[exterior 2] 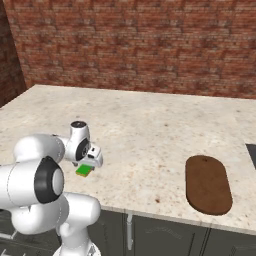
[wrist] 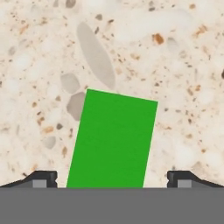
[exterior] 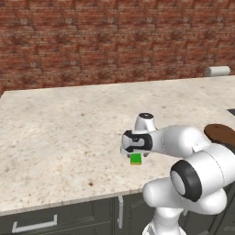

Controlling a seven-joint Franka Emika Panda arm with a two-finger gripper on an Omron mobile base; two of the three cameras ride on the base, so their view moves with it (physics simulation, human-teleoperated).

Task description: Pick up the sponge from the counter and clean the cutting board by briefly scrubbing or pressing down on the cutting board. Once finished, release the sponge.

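From the left base view, we are seeing a grey cylinder lying far right by the brick wall, the cutting board peeking out past our arm. From the right, the sponge is lying on the table, left of the board and well apart. In the hand view, our gripper is hanging released, fingers either side of the green block.
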